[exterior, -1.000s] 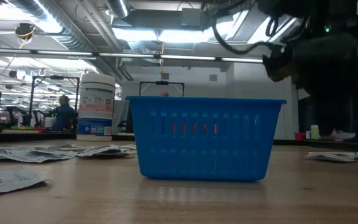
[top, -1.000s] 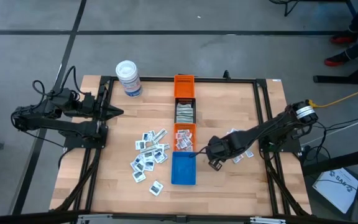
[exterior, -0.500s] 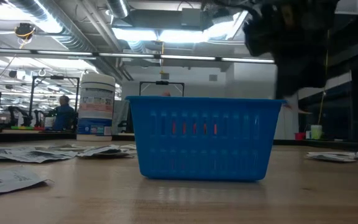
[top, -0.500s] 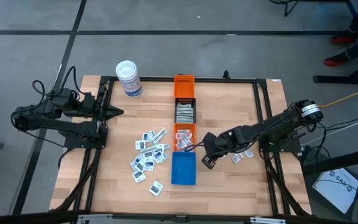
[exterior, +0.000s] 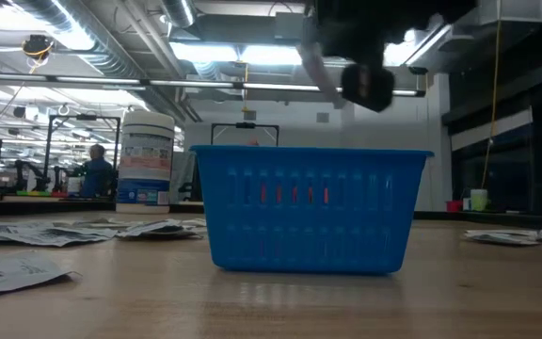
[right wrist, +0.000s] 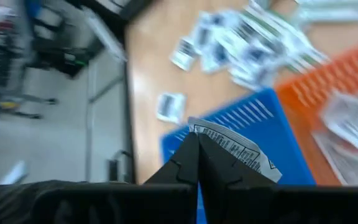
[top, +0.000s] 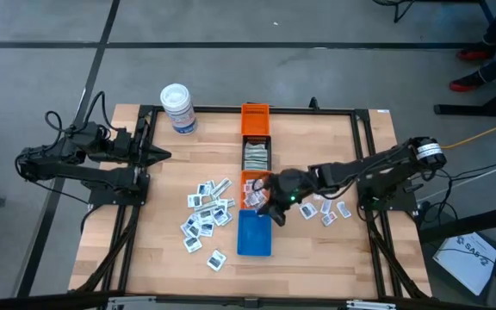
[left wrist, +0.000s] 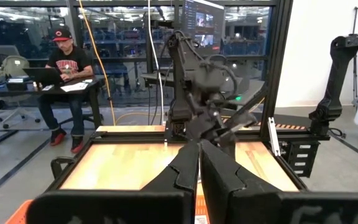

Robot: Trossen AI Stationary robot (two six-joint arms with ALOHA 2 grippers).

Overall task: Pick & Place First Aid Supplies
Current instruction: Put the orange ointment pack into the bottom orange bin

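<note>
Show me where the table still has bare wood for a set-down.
Free: the near-right corner below the small packet group, and the far strip between the white tub and the orange bin. Crowded: the packet pile left of the blue bin, where the right gripper holds a packet.

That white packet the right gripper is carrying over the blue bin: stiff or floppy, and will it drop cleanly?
Probably thin and floppy: the packet juts flat from the shut right gripper, pinched by one edge. Likely very light, so it may flutter rather than fall straight into the blue bin. It could also cling briefly to the fingers.
</note>
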